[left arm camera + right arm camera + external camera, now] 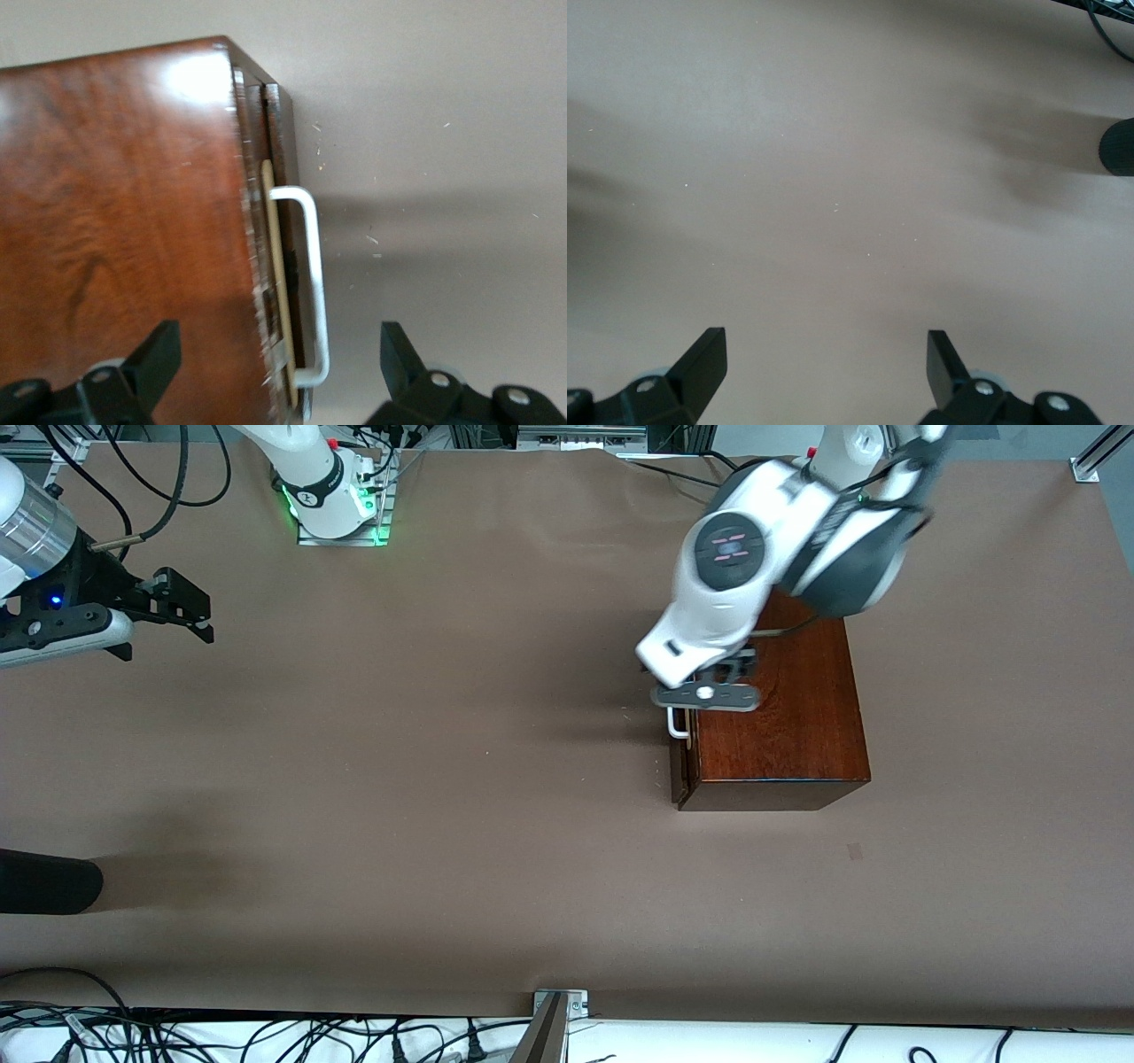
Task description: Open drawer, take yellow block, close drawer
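The dark mahogany box (784,717) stands toward the left arm's end of the table. Its drawer (680,775) faces the right arm's end and is pushed in; only a thin pale strip shows next to its front in the left wrist view (285,177). The white bar handle (678,726) shows there too (312,266). My left gripper (705,696) hovers open just above the handle, its fingers (158,354) straddling the handle and the box edge without touching. My right gripper (207,618) waits open over bare table at the right arm's end. The yellow block is hidden.
A black rounded object (44,881) lies at the right arm's end of the table, nearer the front camera, and shows in the right wrist view (1118,146). Cables run along the table edges. A metal bracket (560,1005) sits at the near edge.
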{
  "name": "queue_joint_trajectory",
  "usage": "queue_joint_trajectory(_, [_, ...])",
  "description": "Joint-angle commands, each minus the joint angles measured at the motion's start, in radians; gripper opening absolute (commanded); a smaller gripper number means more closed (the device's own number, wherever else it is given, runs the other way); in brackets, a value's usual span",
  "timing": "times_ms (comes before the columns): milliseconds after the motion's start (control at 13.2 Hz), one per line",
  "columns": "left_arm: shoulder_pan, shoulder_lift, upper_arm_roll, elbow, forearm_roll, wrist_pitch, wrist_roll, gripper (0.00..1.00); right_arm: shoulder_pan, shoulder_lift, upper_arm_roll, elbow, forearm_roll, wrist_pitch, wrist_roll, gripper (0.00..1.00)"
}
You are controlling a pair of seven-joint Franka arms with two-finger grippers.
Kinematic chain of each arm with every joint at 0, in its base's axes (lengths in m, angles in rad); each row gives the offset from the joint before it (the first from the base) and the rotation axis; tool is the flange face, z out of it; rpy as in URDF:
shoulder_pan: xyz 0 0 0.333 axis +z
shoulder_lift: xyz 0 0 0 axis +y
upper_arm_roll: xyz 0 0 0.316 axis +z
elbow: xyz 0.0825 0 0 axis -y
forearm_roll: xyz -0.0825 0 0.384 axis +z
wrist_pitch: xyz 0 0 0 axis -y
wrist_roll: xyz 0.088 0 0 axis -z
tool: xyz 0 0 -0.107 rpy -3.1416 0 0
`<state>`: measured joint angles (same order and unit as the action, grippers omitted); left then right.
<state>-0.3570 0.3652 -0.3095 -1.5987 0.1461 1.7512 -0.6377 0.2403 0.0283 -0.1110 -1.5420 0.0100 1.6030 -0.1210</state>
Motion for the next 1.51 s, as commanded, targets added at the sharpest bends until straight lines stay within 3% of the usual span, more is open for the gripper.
queue_joint_trajectory(0, [-0.046, 0.058, 0.001, 0.025, 0.043, 0.013, -0.095, 1.00, -0.006, 0.004, 0.007, 0.019, 0.001, -0.017, 0.011, 1.00])
queue_joint_trajectory(453, [-0.117, 0.084, 0.001, -0.058, 0.164, 0.056, -0.230, 1.00, -0.006, 0.004, 0.007, 0.019, 0.001, -0.017, 0.011, 1.00])
queue_joint_trajectory(1436, [-0.143, 0.155, 0.003, -0.076, 0.176, 0.102, -0.267, 1.00, -0.006, 0.004, 0.005, 0.020, 0.002, -0.017, 0.011, 1.00])
